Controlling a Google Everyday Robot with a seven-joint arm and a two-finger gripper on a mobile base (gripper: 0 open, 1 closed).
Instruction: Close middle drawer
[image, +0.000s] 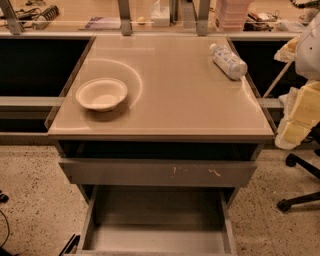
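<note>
1 white bowl (101, 93) sits left on the cabinet top (175, 100). Below, the middle drawer (157, 220) stands pulled out, grey inside showing. 1 bottle (228, 61) lies rear right; the gripper (299, 117) hangs at the right edge, and it is released.

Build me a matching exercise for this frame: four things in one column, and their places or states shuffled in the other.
1 white bowl
2 water bottle
3 middle drawer
4 gripper

A at the right edge, beside the cabinet top
B pulled open under the scratched drawer front
C upright, left side of the top
D lying on its side, right rear of the top

Pairs: 1-C, 2-D, 3-B, 4-A
</note>
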